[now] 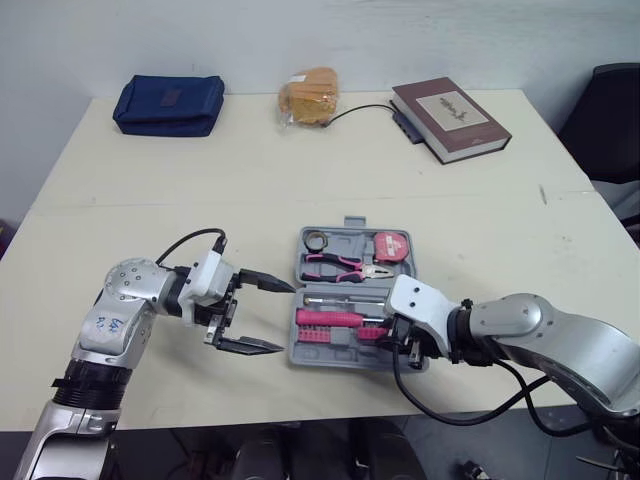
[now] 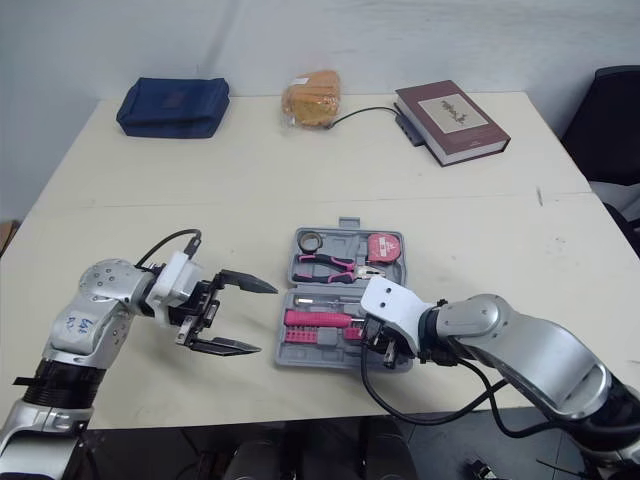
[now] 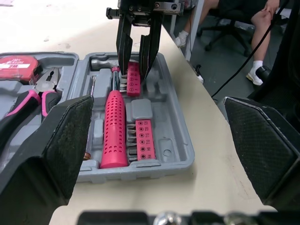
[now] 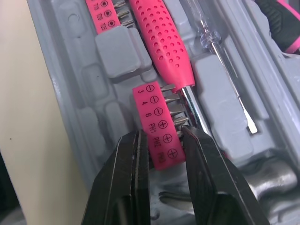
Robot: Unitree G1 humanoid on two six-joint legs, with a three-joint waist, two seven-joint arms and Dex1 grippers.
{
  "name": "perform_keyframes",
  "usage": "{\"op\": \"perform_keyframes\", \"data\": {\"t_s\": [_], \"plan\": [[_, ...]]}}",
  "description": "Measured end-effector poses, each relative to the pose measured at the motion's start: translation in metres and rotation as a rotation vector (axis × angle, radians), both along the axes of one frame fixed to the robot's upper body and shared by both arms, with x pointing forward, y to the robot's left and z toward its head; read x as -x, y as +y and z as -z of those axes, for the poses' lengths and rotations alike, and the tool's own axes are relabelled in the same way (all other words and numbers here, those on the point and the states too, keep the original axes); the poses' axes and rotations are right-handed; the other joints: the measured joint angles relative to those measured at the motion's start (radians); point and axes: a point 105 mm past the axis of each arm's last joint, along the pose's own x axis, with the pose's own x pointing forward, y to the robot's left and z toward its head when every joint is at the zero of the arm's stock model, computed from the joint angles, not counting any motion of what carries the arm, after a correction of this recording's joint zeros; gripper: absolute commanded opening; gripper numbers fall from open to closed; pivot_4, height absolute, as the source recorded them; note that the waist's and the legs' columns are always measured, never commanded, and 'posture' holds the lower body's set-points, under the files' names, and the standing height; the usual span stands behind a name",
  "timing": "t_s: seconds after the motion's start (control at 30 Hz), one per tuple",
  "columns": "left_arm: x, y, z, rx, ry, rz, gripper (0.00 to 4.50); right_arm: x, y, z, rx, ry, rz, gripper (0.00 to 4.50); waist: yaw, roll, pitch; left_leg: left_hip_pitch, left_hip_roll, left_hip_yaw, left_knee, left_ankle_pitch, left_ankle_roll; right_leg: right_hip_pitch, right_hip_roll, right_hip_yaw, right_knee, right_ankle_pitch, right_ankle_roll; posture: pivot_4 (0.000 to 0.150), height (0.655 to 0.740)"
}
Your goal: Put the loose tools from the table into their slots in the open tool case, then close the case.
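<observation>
My right gripper [image 4: 161, 133] pinches pink bit holder [image 4: 157, 123] across long edges, at right end of tool case [image 1: 297, 352] near half, beside hammer [image 4: 161, 42] shaft. I judge holder light, stiff, slick plastic. Left gripper [image 2: 266, 318] spread, over counter [image 1: 200, 200] left of case.

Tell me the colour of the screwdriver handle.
The screwdriver handle is clear; best in right wrist view.

Left arm reaches in from seven o'clock, left gripper [image 1: 283, 317] aimed at three o'clock with fingers spread wide, while the right arm enters from four o'clock, right gripper [image 4: 161, 136] aimed at nine, apparently pinching a pink bit strip [image 4: 152, 108].
</observation>
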Motion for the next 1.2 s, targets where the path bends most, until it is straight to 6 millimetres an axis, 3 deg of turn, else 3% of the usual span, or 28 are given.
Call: {"op": "perform_keyframes", "data": {"t_s": [0.5, 1.2], "plan": [[0.003, -0.002, 0.003, 0.003, 0.012, -0.026, 4.5, -0.002, 0.016, -0.001, -0.028, 0.034, -0.08, 0.7, -0.006, 0.0, 0.0, 0.001, 0.001, 0.0, 0.0, 0.0, -0.001, 0.0, 0.0, 0.0, 0.001, 0.0, -0.001, 0.15, 0.74], [0.001, -0.002, 0.003, 0.007, 0.015, -0.048, 4.5, -0.007, 0.021, 0.001, -0.023, 0.04, -0.063, 0.7, -0.022, 0.0, 0.0, 0.001, 0.001, 0.0, 0.0, 0.0, -0.001, 0.0, 0.0, 0.0, 0.001, 0.0, -0.001, 0.15, 0.74]]}}
